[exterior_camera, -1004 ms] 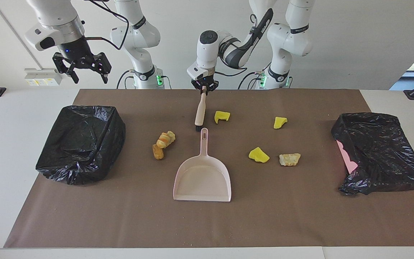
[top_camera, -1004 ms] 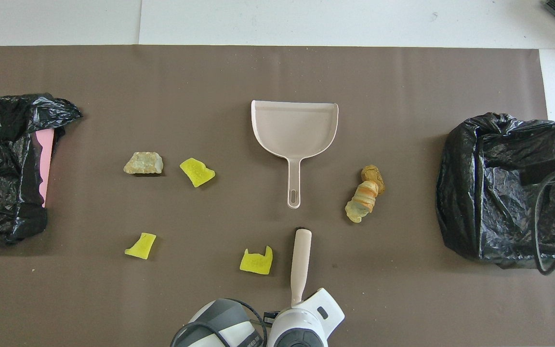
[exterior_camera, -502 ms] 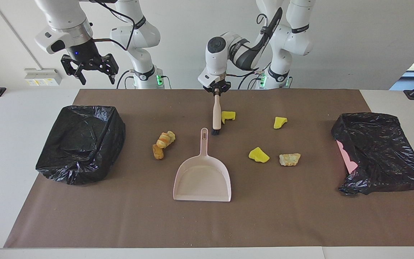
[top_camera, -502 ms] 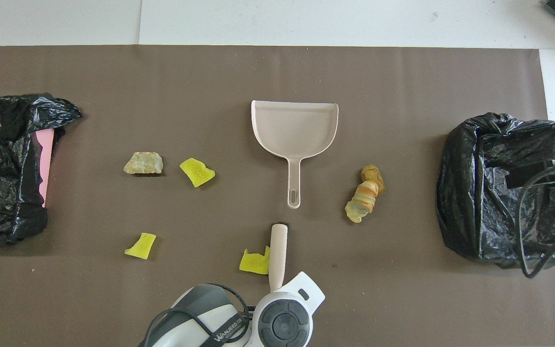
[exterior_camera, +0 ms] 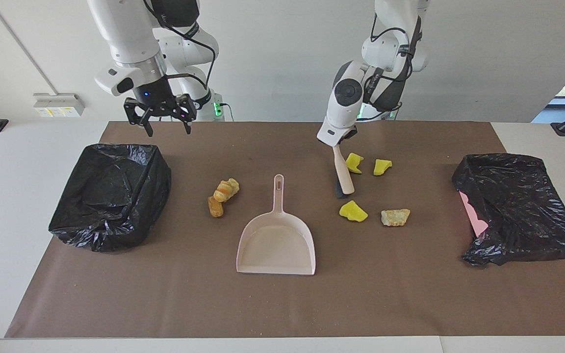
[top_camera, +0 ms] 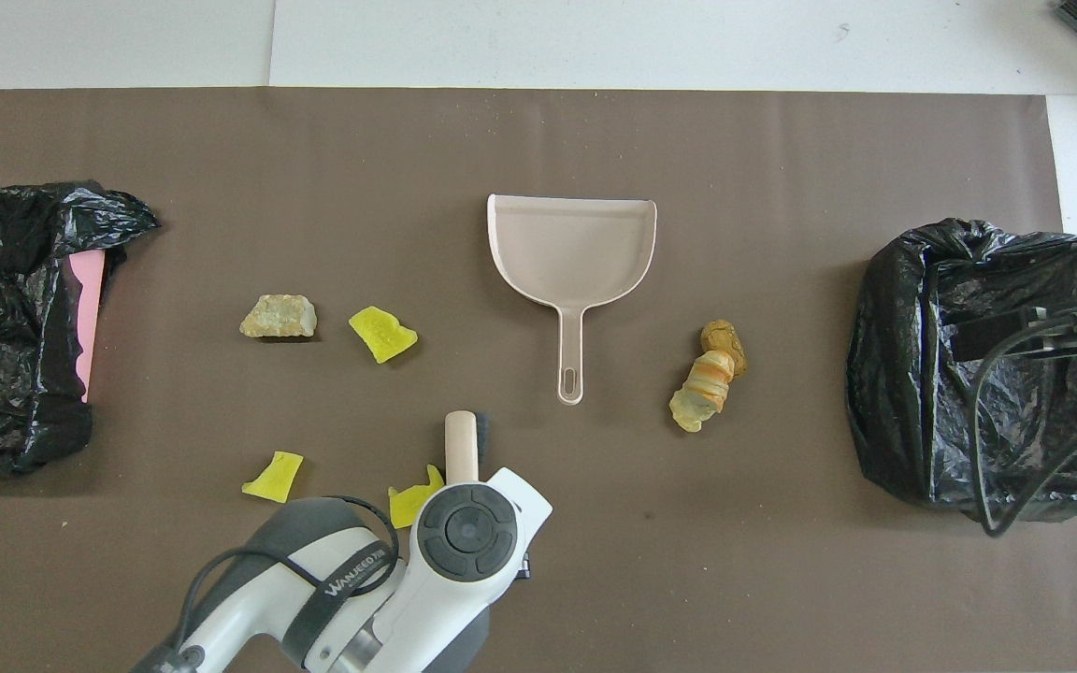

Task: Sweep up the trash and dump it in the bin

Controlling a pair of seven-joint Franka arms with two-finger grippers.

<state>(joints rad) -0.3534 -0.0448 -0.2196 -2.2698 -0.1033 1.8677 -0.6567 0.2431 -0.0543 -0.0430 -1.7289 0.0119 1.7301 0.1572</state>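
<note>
My left arm's strap reads "WANJEED"; my left gripper (exterior_camera: 337, 143) is clamped on the brush (exterior_camera: 343, 172), its long axis tilted, bristles down beside the yellow trash (exterior_camera: 354, 162) nearest the robots, while my right gripper (exterior_camera: 160, 119) hangs spread above the black-bagged bin (exterior_camera: 111, 193).

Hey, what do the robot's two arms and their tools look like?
Both arms are glossy white with rounded joints and dark grey bands. The left arm has a round dark cap and looping black cable. The right tool is black with a blue light.
</note>
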